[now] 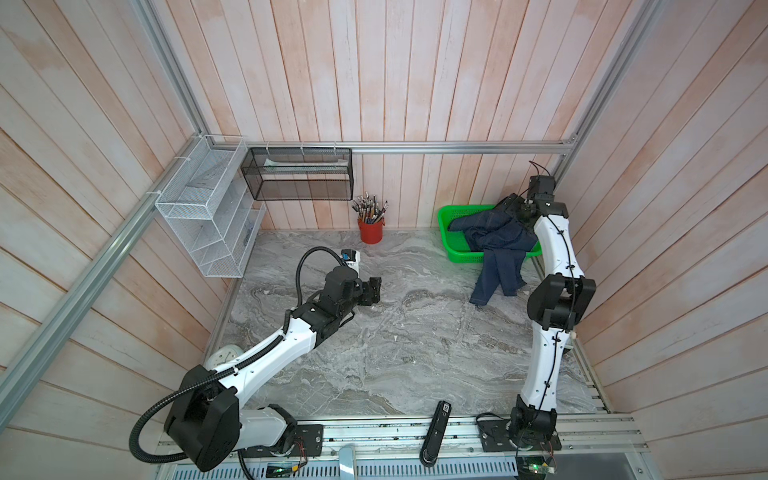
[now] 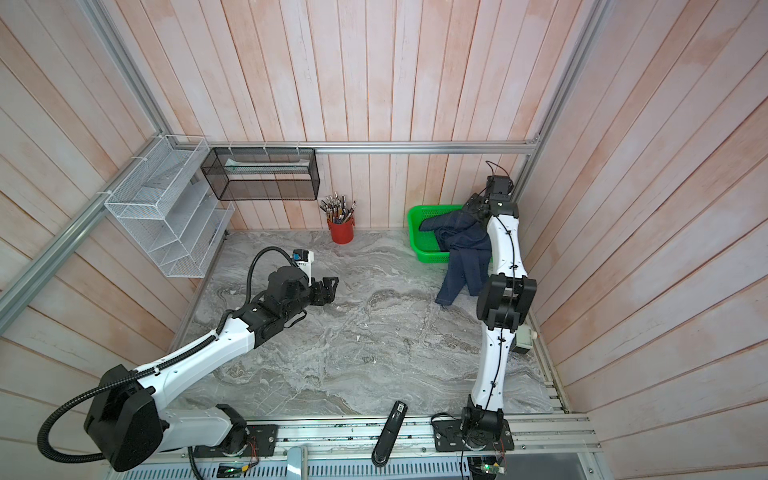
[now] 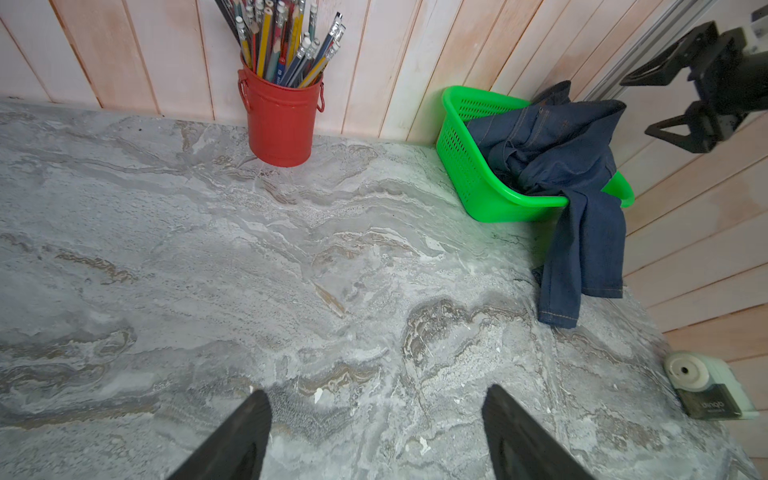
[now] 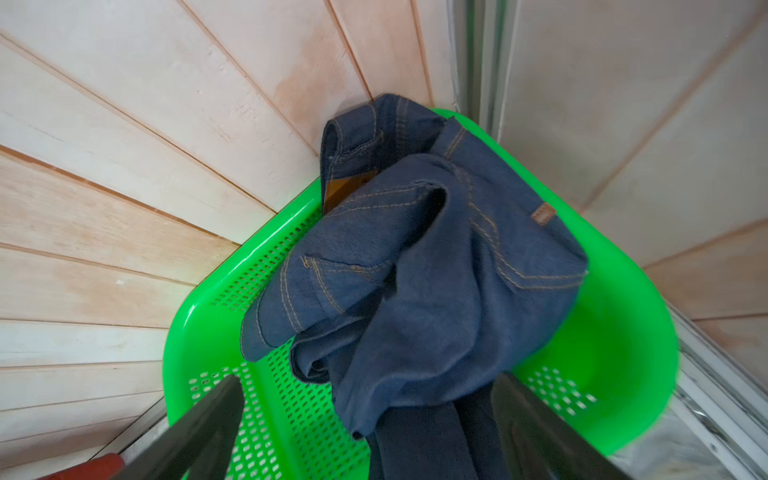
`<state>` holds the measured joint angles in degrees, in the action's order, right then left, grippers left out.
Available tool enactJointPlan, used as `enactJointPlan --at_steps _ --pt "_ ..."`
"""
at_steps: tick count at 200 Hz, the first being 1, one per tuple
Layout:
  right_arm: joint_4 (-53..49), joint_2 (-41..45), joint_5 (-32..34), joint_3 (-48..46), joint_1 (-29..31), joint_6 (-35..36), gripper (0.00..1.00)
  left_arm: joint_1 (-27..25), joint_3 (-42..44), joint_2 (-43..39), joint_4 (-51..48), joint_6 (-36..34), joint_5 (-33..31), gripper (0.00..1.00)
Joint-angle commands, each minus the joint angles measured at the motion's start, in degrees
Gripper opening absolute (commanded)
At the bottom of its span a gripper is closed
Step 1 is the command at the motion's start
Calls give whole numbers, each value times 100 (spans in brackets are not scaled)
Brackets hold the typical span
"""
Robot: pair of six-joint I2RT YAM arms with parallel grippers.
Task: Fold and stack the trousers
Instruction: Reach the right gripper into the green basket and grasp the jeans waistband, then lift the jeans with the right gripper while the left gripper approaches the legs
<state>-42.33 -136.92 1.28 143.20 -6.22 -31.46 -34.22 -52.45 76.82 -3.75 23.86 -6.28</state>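
Both gape empty: left end effector over table, right end effector above trousers, tan label illegible.

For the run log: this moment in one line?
trousers: in green basket, leg over rim; left claw: open, empty; right claw: open above trousers

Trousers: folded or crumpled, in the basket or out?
Crumpled, unfolded, partly in: the trousers sit bunched in the green basket, legs hanging over its rim onto the table.

Heh, dark blue denim trousers flopping out of a bright green plastic basket onto grey marble worktop.
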Motion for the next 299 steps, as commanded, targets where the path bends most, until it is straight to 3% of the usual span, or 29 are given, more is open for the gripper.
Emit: enactJointPlan --at_steps 1,64,107,180,206,235,260,274,299 --pt "-138 -359 -305 320 41 17 95 -32 -182 187 168 55 88 83" --pt "1301 -956 -900 38 138 -847 94 -32 -237 479 263 29 36 84" --pt "1687 -1397 -455 99 151 -1876 93 -36 -249 611 259 51 -40 84" --pt "2732 -1938 -285 94 200 -3117 84 -33 -248 803 313 -141 -382 86" --pt "3055 -2046 -86 93 250 -3463 71 -32 -253 881 322 -207 -430 86" --pt "3278 -2164 -114 207 299 -3621 35 -32 -257 907 331 -276 -496 87" --pt "3450 -1977 -303 341 374 -3271 9 -32 -266 850 280 -292 -522 87" --pt "3327 -1702 -393 491 432 -2919 0 -32 -256 777 239 -287 -521 87" --pt "3165 -756 -455 329 540 -2266 0 -32 -162 562 231 -203 -519 87"
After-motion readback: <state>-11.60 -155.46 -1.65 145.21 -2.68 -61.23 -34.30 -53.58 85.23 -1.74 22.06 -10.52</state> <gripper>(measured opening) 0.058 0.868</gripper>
